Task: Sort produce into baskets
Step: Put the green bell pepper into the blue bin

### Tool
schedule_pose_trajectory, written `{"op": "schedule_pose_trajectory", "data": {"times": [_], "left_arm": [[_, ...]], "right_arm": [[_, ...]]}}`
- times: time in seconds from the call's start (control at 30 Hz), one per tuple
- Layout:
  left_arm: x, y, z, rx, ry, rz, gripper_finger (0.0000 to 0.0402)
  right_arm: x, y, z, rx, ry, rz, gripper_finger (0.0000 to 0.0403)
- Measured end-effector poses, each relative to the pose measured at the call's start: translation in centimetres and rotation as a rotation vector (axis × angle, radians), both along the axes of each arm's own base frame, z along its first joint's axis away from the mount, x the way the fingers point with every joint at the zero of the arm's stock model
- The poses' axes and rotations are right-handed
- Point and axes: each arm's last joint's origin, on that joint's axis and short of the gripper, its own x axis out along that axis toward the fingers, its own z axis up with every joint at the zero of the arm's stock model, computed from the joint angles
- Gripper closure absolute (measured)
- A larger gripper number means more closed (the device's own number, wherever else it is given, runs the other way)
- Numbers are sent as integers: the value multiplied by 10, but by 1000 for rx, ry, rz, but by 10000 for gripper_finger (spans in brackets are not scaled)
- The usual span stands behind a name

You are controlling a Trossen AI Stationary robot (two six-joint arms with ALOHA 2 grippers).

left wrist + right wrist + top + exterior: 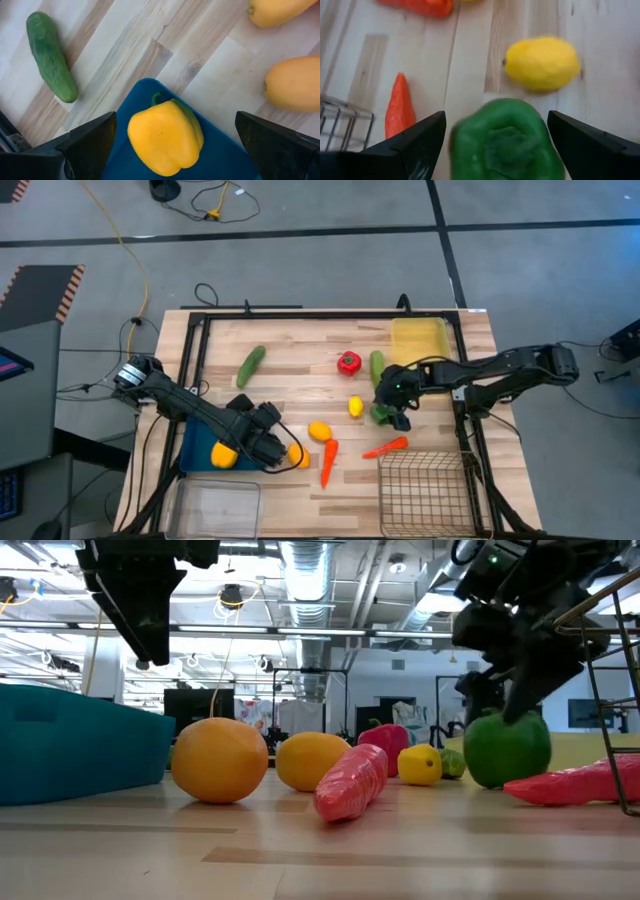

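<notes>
My right gripper (392,415) hangs open over a green bell pepper (502,142) that sits on the wooden table. Its fingers stand on either side of the pepper, and a gap shows at each side. My left gripper (262,438) is open above a yellow bell pepper (166,136), which lies in a corner of the blue tray (196,450). On the table lie two cucumbers (251,366) (376,367), a red pepper (348,362), a yellow lemon (542,62), two orange lemons (319,430) (297,455) and two carrots (328,462) (385,447).
A translucent yellow tray (420,340) stands at the far right and a wire mesh basket (425,492) at the near right. A clear bin (215,505) stands at the near left. A dark frame (300,315) runs along the table's edges, and cables trail off to the left.
</notes>
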Motion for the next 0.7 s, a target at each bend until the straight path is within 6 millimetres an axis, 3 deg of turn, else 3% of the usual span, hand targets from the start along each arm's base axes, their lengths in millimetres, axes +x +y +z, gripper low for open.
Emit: {"op": "schedule_pose_trajectory", "data": {"times": [0.27,0.47,0.7], "left_arm": [[0,0,0,0,-1,-5,8],[1,0,0,0,-5,-5,8],[0,1,2,48,-24,-6,8]], "right_arm": [[2,3,-12,-31,84,-4,31],[4,4,-16,-34,104,-1,65],[13,4,0,-38,76,-4,77]]}}
